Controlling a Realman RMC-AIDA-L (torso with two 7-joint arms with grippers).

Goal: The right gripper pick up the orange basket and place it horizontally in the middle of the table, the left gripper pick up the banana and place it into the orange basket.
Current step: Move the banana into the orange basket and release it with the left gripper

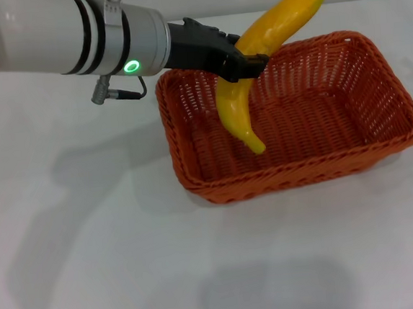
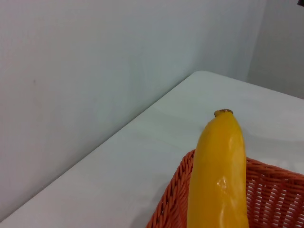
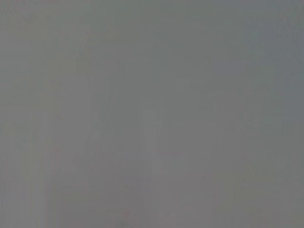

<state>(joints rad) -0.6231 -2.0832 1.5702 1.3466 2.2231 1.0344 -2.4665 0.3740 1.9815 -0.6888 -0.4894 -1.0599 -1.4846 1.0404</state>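
Now my left gripper (image 1: 245, 63) is clamped on the banana (image 1: 256, 56), held tilted over the orange basket (image 1: 377, 121). Its lower tip hangs below the claw, seemingly inside the basket and probably off the floor.

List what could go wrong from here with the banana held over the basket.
1. The left end effector grips the banana near its middle, tilted, lower tip over the orange basket; released from here it may bounce or tumble.
2. The grip sits close to the basket's far rim, so lowering could snag the wicker and shift the basket on the table.
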